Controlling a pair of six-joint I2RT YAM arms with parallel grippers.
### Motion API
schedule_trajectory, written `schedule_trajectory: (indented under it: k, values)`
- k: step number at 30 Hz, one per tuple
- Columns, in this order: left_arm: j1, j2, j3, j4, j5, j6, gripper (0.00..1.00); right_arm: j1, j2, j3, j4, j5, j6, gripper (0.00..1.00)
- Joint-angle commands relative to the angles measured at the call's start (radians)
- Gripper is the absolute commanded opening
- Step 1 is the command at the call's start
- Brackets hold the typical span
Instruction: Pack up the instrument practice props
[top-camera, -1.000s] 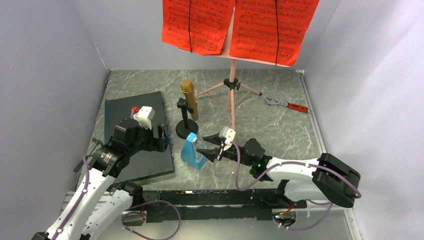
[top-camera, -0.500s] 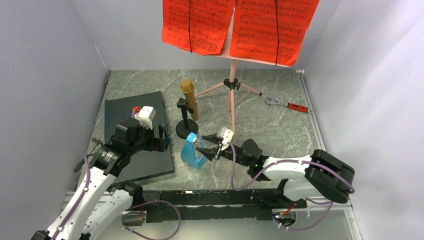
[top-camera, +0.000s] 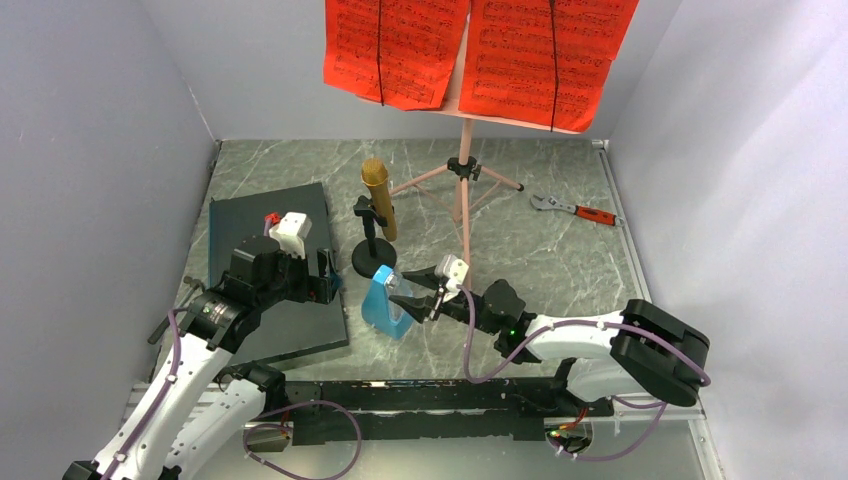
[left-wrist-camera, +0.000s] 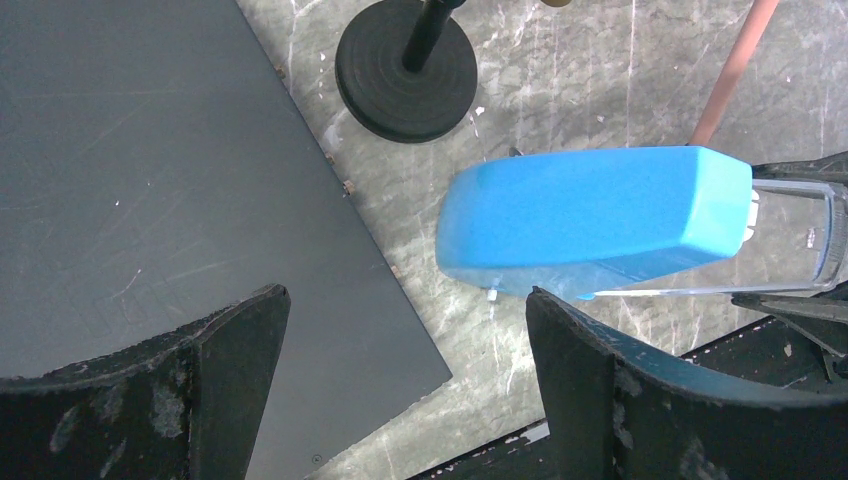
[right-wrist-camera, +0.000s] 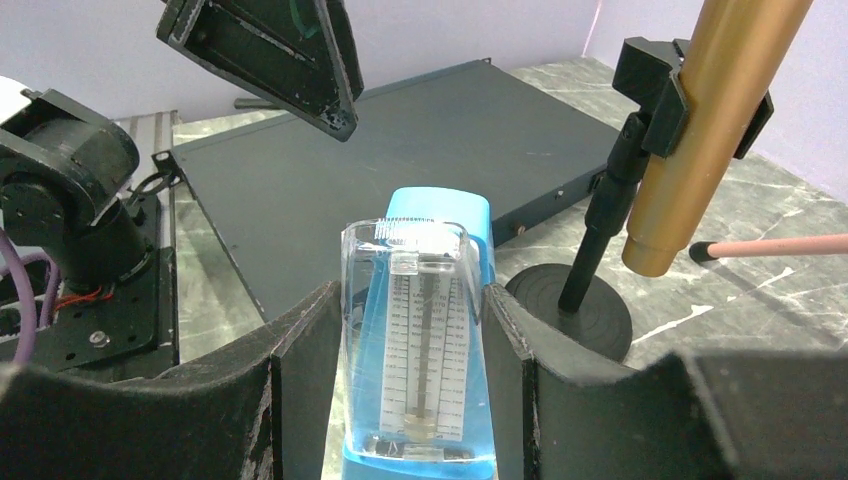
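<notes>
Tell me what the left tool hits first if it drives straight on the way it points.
Likely the near corner of the dark slab, whose edge sits midway between the fingers of the open left tool, with bare table beside it. The blue metronome lies off that line. Depth is unclear.

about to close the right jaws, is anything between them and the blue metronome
Nothing visible. The right gripper has its jaws on either side of the metronome, with only the metronome in the gap. The microphone stand is off to one side, outside the jaws.
</notes>
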Motion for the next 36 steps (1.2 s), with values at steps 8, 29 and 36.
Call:
schedule_trajectory:
  k: [8, 29, 36]
  values:
    - [-0.004, 0.004, 0.004, 0.032, 0.013, 0.006, 0.94, 0.036, 0.021, -0.025, 0.117, 0.053, 0.041, 0.00]
    - [-0.005, 0.001, 0.003, 0.033, 0.017, 0.005, 0.94, 0.036, 0.049, -0.092, 0.270, 0.136, -0.021, 0.00]
    - [-0.005, -0.001, 0.003, 0.033, 0.018, 0.005, 0.94, 0.035, 0.069, -0.087, 0.276, 0.107, -0.011, 0.00]
